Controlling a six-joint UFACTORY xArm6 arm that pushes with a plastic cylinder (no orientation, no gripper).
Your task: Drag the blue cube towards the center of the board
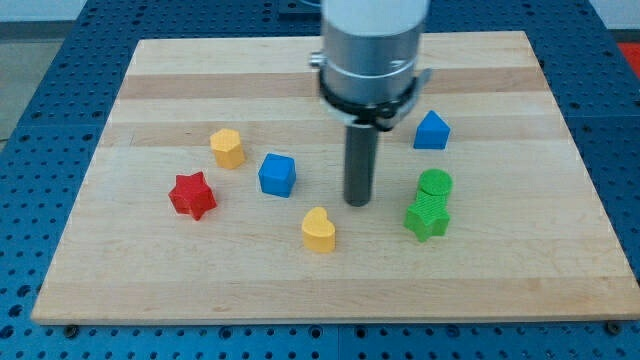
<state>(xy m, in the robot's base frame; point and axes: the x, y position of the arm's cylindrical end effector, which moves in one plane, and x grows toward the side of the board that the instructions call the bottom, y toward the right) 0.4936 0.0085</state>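
The blue cube [277,174] sits left of the board's middle. My tip [358,203] touches the board to the right of the cube, with a clear gap between them, and above and to the right of the yellow heart block [319,230]. The rod hangs from the grey arm body at the view's top centre.
A wooden board [200,290] lies on a blue pegboard table. A yellow block [228,147] and a red star block [192,195] lie left of the cube. A blue house-shaped block [431,131], a green cylinder [435,184] and a green star block [428,217] lie to the right.
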